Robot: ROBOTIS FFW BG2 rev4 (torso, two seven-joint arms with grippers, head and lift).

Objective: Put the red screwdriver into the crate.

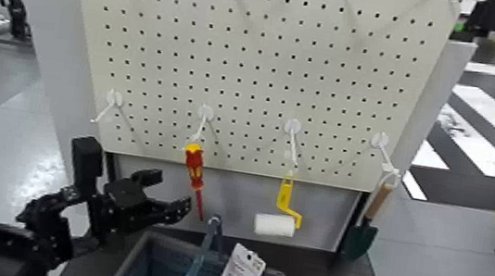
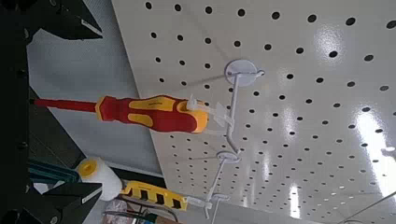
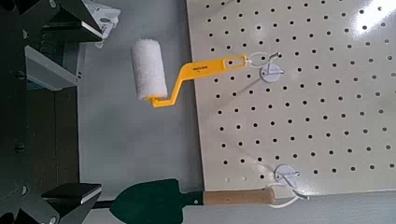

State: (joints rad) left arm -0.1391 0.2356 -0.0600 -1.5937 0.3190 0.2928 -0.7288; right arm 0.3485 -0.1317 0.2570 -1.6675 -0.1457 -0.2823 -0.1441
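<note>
Reach step: my left gripper (image 1: 167, 209) has its jaws open, red screwdriver (image 1: 194, 171) hanging just beyond them. Next I'd close in on the handle. Right jaws: open too.

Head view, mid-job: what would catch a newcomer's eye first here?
The white pegboard fills the view, with the red screwdriver hanging from its second hook from the left, still not in the crate below. Right of it hang a yellow-handled paint roller and a wooden-handled green trowel. The left gripper hovers open, low and left of the screwdriver.
</note>
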